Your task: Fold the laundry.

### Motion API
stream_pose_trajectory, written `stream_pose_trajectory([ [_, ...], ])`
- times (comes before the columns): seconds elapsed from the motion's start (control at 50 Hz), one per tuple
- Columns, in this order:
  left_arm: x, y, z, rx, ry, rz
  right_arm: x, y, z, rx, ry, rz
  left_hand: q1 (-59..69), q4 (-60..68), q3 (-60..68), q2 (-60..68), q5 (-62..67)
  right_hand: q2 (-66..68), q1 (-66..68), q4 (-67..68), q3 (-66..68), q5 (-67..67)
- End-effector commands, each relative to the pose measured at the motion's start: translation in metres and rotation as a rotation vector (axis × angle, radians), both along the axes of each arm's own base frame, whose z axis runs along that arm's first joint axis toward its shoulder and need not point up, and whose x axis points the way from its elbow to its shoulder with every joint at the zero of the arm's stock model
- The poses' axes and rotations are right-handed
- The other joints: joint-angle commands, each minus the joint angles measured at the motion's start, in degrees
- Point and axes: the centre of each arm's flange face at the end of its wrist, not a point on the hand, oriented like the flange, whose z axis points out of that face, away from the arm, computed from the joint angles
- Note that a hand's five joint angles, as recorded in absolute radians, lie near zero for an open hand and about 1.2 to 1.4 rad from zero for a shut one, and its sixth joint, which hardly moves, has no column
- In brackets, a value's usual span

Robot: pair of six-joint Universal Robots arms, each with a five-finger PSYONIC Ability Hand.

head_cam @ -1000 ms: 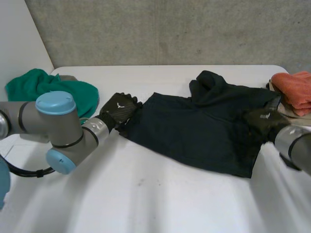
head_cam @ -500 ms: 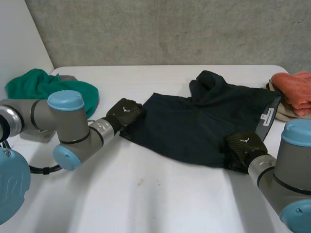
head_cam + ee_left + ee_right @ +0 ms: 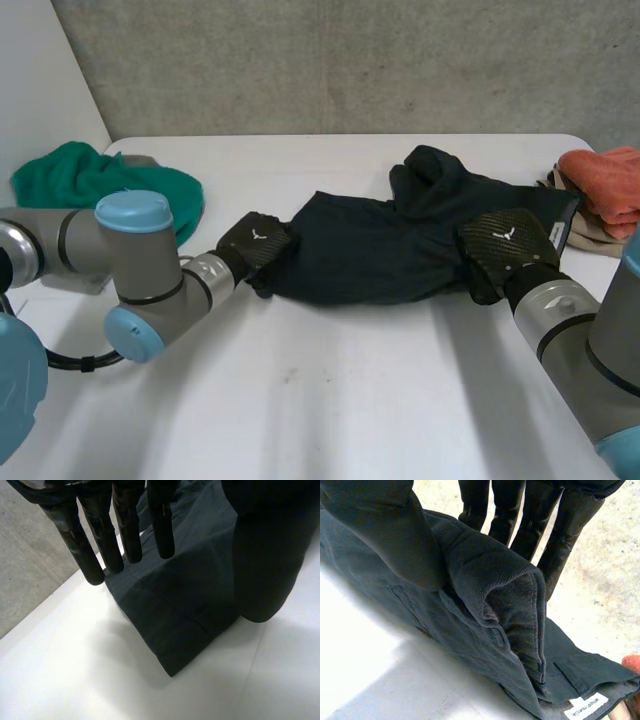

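the garment runs left-right between the hands: the right hand pinches a raised fold at its right edge, the left hand sits straight-fingered at its left corner.

Dark navy garment across the right half of the white table, mostly flat, long side running along the table's width. Near edge bunched into a raised, fine-ribbed fold; far part humped toward the table's back edge. White label at one hem. Crumpled green cloth at the table's far left corner; folded orange cloth at its far right edge.
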Motion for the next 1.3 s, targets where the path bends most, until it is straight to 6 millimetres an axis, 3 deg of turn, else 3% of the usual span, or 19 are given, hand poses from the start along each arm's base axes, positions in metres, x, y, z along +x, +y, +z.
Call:
stream_pose_trajectory([
  [0.02, -0.003, -0.005, -0.005, -0.011, 0.001, 0.015, -0.002, 0.004, 0.005, 0.011, 0.003, -0.003, 7.5, 7.6, 7.6, 7.6, 7.4, 12.6, 23.9, 11.9, 12.6, 13.2],
  [0.16, -0.006, -0.003, -0.007, -0.011, 0.002, 0.014, -0.002, 0.005, 0.013, -0.009, -0.012, -0.004, 13.4, 13.5, 13.5, 13.5, 13.2, 12.6, 23.9, 11.9, 12.6, 13.2],
  [0.28, -0.008, -0.003, -0.009, -0.014, 0.003, 0.013, -0.003, 0.006, 0.022, -0.035, -0.024, -0.004, 30.0, 30.1, 30.2, 30.1, 29.9, 12.6, 23.9, 11.9, 12.6, 13.2],
  [0.36, -0.008, -0.009, -0.003, -0.063, 0.017, 0.039, -0.005, 0.005, 0.024, -0.041, -0.023, -0.011, 51.9, 51.9, 52.0, 52.0, 51.7, 12.6, 23.9, 11.9, 12.6, 13.2],
  [0.48, 0.008, -0.015, 0.024, -0.137, -0.004, 0.219, -0.008, 0.005, 0.019, -0.025, 0.031, -0.008, 51.9, 52.0, 52.0, 52.0, 51.7, 12.6, 23.9, 11.9, 12.6, 13.2],
  [0.56, 0.025, -0.002, 0.051, -0.162, -0.018, 0.298, -0.010, 0.010, 0.015, -0.005, 0.140, 0.017, 51.9, 52.0, 52.0, 52.0, 51.7, 12.6, 23.9, 11.9, 12.6, 13.2],
  [0.66, 0.043, 0.036, 0.087, -0.172, -0.027, 0.299, -0.013, 0.017, 0.015, 0.006, 0.277, 0.055, 51.9, 52.0, 52.0, 52.0, 51.7, 12.6, 23.9, 11.9, 12.6, 13.2],
  [0.74, 0.060, 0.079, 0.109, -0.163, -0.080, 0.282, -0.015, 0.022, 0.015, 0.019, 0.353, 0.083, 51.9, 52.0, 52.0, 52.0, 51.7, 12.6, 23.9, 11.9, 12.6, 13.2],
  [0.76, 0.068, 0.099, 0.111, -0.138, -0.128, 0.269, -0.015, 0.025, 0.016, 0.029, 0.378, 0.094, 51.9, 52.0, 52.0, 52.0, 51.7, 12.6, 23.9, 11.9, 12.6, 13.2],
  [0.84, 0.085, 0.145, 0.105, -0.039, -0.276, 0.217, -0.018, 0.037, 0.015, 0.078, 0.438, 0.126, 51.9, 52.0, 52.0, 52.0, 51.7, 12.6, 23.9, 11.9, 12.6, 13.2],
  [0.92, 0.088, 0.183, 0.093, 0.064, -0.371, 0.125, -0.020, 0.047, 0.008, 0.147, 0.480, 0.161, 51.9, 52.0, 52.0, 52.0, 51.7, 12.6, 23.9, 11.9, 12.6, 13.2],
  [1.0, 0.082, 0.196, 0.083, 0.096, -0.404, 0.071, -0.021, 0.049, -0.003, 0.204, 0.505, 0.172, 51.9, 52.0, 52.0, 52.0, 51.7, 12.6, 23.9, 11.9, 12.6, 13.2],
  [1.12, 0.069, 0.180, 0.062, 0.122, -0.419, 0.056, -0.018, 0.042, -0.021, 0.245, 0.549, 0.191, 51.9, 52.0, 52.0, 52.0, 51.7, 12.6, 23.9, 11.9, 12.6, 13.2],
  [1.2, 0.047, 0.143, 0.058, 0.018, -0.356, 0.076, -0.010, 0.022, -0.010, 0.160, 0.523, 0.169, 51.9, 52.0, 52.0, 52.0, 51.7, 12.6, 23.9, 11.9, 12.6, 13.2],
  [1.28, 0.019, 0.089, 0.066, -0.158, -0.259, 0.150, 0.002, -0.018, -0.001, 0.038, 0.489, 0.105, 51.9, 52.0, 52.0, 52.0, 51.7, 12.6, 23.9, 11.9, 12.6, 13.2],
  [1.3, 0.008, 0.063, 0.075, -0.244, -0.215, 0.195, 0.008, -0.036, 0.006, -0.025, 0.471, 0.066, 51.9, 52.0, 52.0, 52.0, 51.7, 12.6, 23.9, 11.9, 12.6, 13.2],
])
